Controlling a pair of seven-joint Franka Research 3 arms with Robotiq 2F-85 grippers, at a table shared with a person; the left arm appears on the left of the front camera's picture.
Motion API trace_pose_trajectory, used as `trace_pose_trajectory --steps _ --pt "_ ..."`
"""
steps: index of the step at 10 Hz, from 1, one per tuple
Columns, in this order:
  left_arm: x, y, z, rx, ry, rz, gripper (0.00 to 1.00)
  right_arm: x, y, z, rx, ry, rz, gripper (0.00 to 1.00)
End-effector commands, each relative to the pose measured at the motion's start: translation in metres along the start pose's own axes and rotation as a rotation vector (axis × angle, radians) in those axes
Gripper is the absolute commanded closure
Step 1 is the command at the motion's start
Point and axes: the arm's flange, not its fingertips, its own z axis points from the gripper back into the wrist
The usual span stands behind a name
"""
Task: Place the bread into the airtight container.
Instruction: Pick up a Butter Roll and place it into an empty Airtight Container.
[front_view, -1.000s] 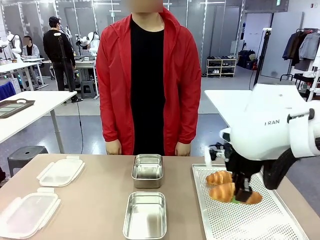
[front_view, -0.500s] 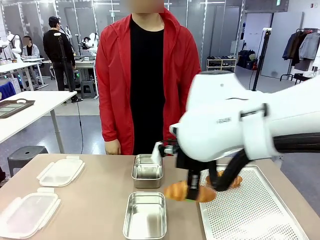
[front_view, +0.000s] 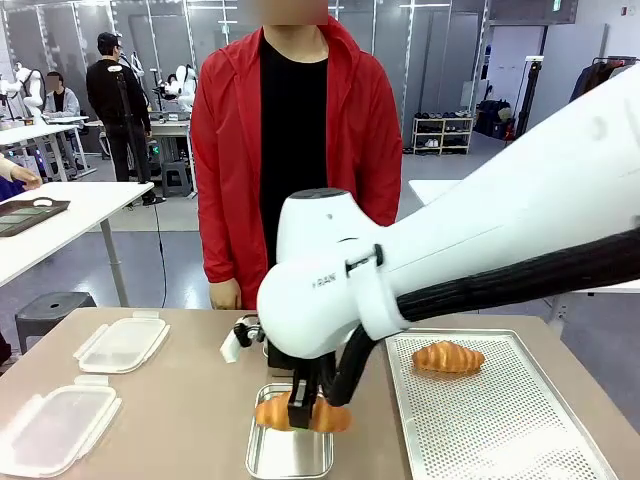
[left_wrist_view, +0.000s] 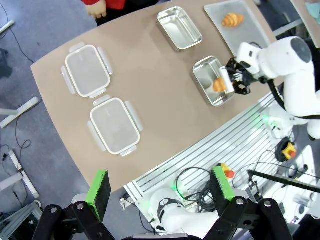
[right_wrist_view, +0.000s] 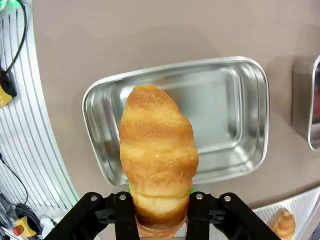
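Observation:
A golden croissant, the bread (front_view: 335, 417), is clamped crosswise in my right gripper (front_view: 300, 413), which is shut on it. It hangs just above the near steel container (front_view: 290, 455), whose inside holds nothing. In the right wrist view the bread (right_wrist_view: 157, 145) stands up from the right gripper (right_wrist_view: 159, 214) over the container (right_wrist_view: 225, 115). My left gripper (left_wrist_view: 160, 185) is open, high above the table, with bare green pads (left_wrist_view: 99, 187). From there the bread (left_wrist_view: 218, 84) shows over the container (left_wrist_view: 206, 75).
A second croissant (front_view: 447, 357) lies on the perforated tray (front_view: 500, 430) at the right. Another steel container (front_view: 290, 350) sits behind the arm. Two clear lids (front_view: 120, 343) (front_view: 55, 428) rest at the left. A person in a red jacket (front_view: 230, 200) stands at the far edge.
My right arm has swung left from the tray, carrying the croissant across to above the near steel container. One croissant stays on the tray.

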Motion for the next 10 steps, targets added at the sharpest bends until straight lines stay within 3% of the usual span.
trace_pose_trajectory --steps 1,2,6,7,10 --pt "-0.001 -0.001 0.001 0.0 0.002 -0.009 0.0 0.012 -0.005 0.005 -0.03 0.004 -0.029 0.7" --pt "-0.001 -0.001 0.001 0.0 0.002 -0.009 0.0 0.0 0.0 0.0 0.0 0.0 0.0 0.7" --pt "-0.001 -0.001 0.001 0.0 0.002 -0.009 0.0 0.008 -0.004 -0.002 0.001 0.001 -0.003 0.7" --pt "-0.001 -0.001 0.001 0.0 0.002 -0.009 0.0 0.006 0.0 -0.003 0.066 -0.093 -0.091 0.7" --pt "-0.001 -0.001 0.001 0.0 0.002 -0.009 0.0 0.009 0.015 -0.003 0.0 -0.135 -0.482 0.7"
